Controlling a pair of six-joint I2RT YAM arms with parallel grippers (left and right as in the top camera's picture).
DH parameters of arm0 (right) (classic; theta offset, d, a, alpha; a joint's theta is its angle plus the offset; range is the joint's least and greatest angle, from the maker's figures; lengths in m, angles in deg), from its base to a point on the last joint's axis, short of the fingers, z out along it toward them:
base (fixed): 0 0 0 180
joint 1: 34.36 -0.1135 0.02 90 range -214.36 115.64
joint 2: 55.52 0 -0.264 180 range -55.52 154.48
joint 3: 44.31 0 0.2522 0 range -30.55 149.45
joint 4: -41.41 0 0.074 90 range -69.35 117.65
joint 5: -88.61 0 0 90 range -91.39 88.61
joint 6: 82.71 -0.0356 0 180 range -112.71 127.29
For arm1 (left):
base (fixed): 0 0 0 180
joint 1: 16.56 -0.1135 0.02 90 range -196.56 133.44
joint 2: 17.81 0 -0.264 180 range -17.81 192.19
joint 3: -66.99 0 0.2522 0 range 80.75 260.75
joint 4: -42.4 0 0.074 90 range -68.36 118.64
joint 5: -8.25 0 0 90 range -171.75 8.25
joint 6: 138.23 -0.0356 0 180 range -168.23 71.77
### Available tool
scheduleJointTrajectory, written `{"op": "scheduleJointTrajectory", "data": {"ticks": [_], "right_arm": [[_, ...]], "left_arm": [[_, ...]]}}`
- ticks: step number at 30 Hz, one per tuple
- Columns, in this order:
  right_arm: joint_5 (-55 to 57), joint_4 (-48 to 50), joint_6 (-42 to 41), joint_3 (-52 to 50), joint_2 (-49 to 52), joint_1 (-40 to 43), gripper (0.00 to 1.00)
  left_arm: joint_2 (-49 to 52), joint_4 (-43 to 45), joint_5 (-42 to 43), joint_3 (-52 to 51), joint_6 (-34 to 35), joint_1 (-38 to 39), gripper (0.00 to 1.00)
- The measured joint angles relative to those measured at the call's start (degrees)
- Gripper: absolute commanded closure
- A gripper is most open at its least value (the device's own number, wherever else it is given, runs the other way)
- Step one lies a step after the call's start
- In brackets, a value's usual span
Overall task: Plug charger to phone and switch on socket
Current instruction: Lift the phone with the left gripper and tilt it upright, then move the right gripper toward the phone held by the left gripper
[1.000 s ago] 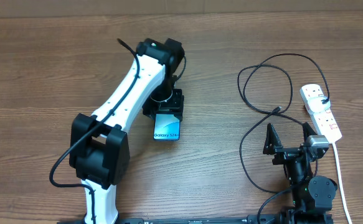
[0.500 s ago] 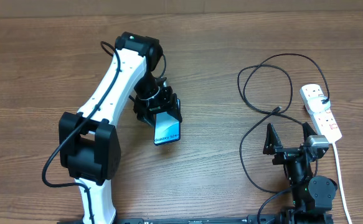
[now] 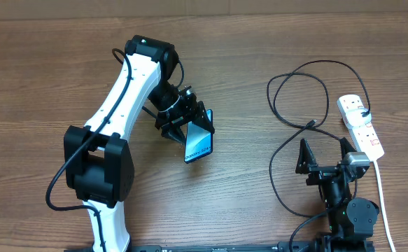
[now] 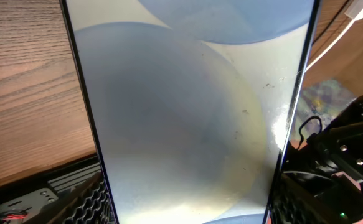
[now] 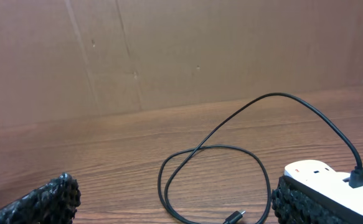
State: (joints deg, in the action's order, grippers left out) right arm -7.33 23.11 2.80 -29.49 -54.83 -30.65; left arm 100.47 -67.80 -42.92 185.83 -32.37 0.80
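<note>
The phone is pinched about its middle by the left gripper and is held tilted over the table, a bit left of the middle. Only its sides are gripped, so the phone could slip if it is swung fast or tipped more, and it could be dropped on the wood. Whether its low end rests on the table cannot be told. The right gripper is spread wide with nothing in it, near the front edge. The charger is laid in loops on the right, and its small tip is seen just beyond the right gripper, well apart from the phone. The tip is tiny, so it could be missed or grabbed crooked, and then it could not be pushed into the phone. The loops could be dragged and tangled too. The socket is found at the far right, and the charger's plug could be pulled out of it if the wire is tugged hard.
</note>
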Motion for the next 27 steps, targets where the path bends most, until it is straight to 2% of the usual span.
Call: {"op": "scheduleJointTrajectory", "data": {"ticks": [21,23,27], "right_arm": [[-0.3,0.3,0.0,0.0,0.0,0.0,0.00],[-2.1,0.3,-1.2,0.0,0.0,0.0,0.00],[-12.3,1.2,-10.6,0.0,0.0,0.0,0.00]], "left_arm": [[0.0,4.6,0.6,0.1,-1.3,0.0,0.42],[0.0,4.9,0.4,0.1,-1.3,0.0,0.42],[0.0,5.4,-0.4,0.1,-1.3,0.0,0.42]]}}
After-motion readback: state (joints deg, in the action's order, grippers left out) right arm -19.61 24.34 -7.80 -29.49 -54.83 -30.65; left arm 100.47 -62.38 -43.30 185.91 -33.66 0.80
